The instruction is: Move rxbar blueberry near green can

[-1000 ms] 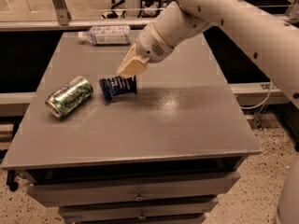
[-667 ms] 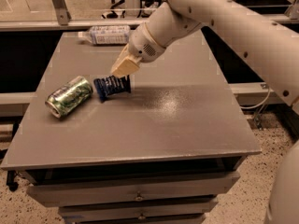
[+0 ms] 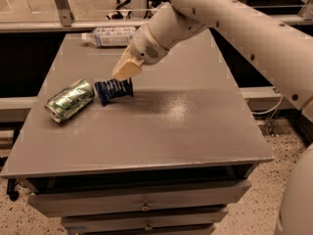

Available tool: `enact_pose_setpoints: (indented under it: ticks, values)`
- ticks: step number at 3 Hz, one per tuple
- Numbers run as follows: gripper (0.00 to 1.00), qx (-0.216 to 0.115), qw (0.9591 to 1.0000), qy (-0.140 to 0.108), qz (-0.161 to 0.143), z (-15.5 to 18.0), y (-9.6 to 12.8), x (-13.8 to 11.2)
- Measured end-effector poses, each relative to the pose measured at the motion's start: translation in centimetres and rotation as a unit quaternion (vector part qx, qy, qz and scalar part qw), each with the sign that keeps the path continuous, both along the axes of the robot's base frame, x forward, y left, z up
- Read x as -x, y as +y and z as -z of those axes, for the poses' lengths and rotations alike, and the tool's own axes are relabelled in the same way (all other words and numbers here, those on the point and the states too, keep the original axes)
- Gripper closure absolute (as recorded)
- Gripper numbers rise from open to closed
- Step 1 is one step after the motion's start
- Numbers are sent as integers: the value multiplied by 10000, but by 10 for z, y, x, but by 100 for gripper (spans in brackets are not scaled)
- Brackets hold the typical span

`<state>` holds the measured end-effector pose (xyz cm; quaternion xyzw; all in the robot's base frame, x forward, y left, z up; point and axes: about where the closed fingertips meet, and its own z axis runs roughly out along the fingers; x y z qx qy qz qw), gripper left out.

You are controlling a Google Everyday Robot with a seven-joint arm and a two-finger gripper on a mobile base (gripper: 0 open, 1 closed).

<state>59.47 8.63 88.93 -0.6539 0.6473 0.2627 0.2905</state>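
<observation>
The rxbar blueberry (image 3: 114,90), a small navy-blue wrapped bar, stands on edge on the grey table (image 3: 161,126), left of centre. My gripper (image 3: 125,72) comes down from the upper right and is opening at the bar's top right edge. The green can (image 3: 70,100), dented green and silver, lies on its side just left of the bar, touching it.
A clear plastic bottle (image 3: 110,35) with a white-blue label lies at the table's far edge. My white arm (image 3: 234,28) spans the upper right. Drawers (image 3: 142,204) sit below the table front. A metal rail runs behind the table.
My gripper has moved left with the bar, bringing it closer to the green can. The can has shifted slightly left; the bottle has not moved.
</observation>
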Motion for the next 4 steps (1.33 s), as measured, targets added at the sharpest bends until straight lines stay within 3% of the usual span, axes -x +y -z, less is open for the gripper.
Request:
enact_pose_setpoints:
  ticks: [1,2,3,4]
  values:
    - [13,-5,10000,-16,-17,-1,0,1]
    - [0,15,10000,-46,33,-3,-11,-3]
    - [0,100,9996,-185,194,-11,-48,-10]
    - [0,20,9984,-309,469,-20,-130,-20]
